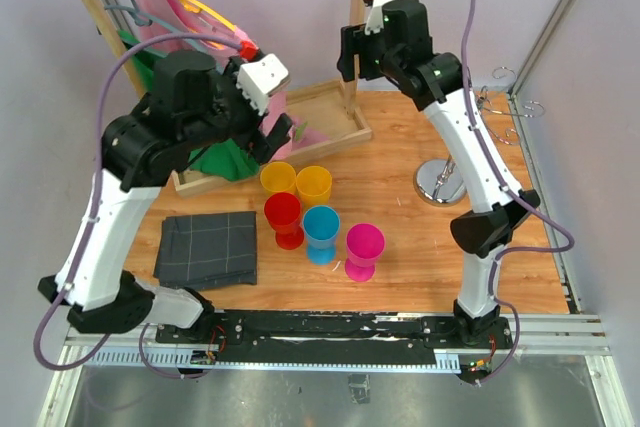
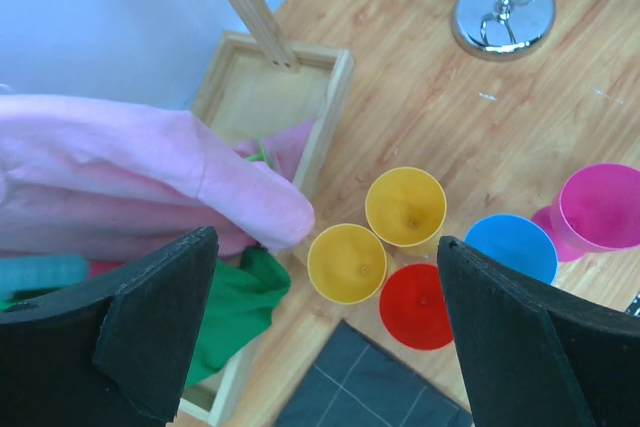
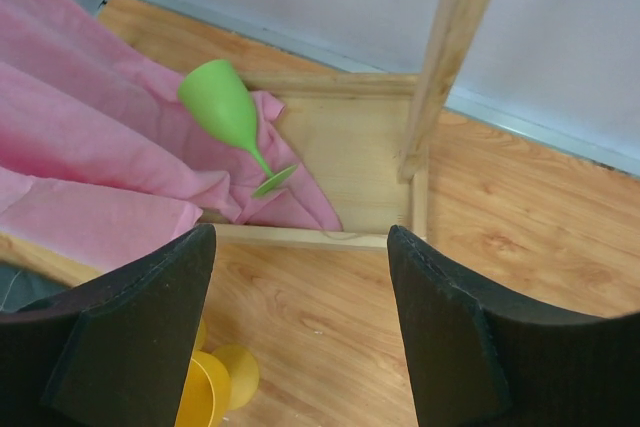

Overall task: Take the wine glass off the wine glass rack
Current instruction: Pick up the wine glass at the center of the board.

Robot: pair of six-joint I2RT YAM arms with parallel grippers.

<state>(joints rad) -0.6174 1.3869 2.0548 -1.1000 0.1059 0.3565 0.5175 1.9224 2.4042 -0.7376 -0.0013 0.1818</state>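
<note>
Chrome wine glass rack point(image 1: 441, 183) at right edge of worktop point(image 1: 420, 257), hooks look bare to us | green wine glass point(image 3: 222, 102) tilted on pink cloth point(image 3: 90, 147) in wooden tray point(image 3: 340, 238), far edge | left pincer point(image 2: 325, 247) and right pincer point(image 3: 298, 267) spread, empty | risk: we snag cloth, glass rolls

Cups point(image 1: 320, 225) (five) near wine glass rack point(image 1: 440, 185)

Five glasses point(image 1: 321, 227) stand close together in the middle of the table point(image 1: 420, 262). The rack point(image 1: 440, 184) stands to their right, the cloth point(image 1: 208, 247) lies to their left. Behind them is the tray point(image 3: 300, 237), where one glass point(image 3: 232, 117) lies (tilted) on a garment point(image 3: 100, 147).
</note>
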